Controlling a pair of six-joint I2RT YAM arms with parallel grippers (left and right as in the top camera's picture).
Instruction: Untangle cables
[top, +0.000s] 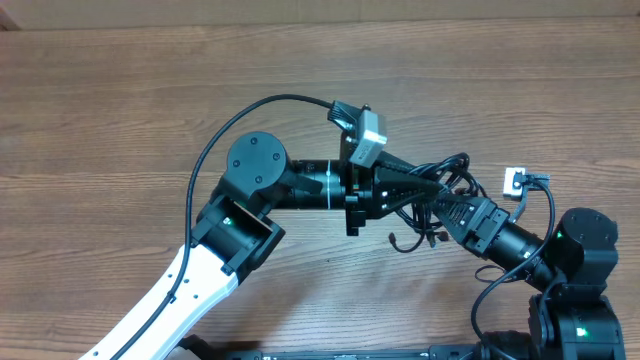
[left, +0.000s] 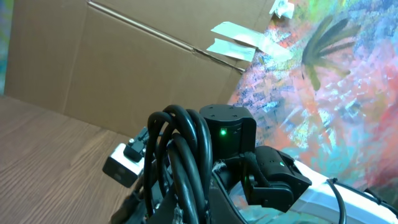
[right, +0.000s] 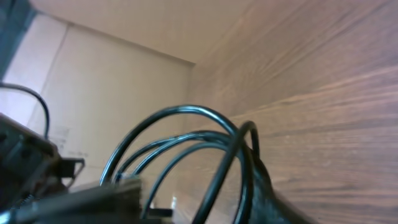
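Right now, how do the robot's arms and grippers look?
The left arm has a white lower link, black joints with small green lights, and a grey camera box at the wrist with a looping black cable. The right arm is black with green lights and a small white camera. The left gripper and right gripper are black.
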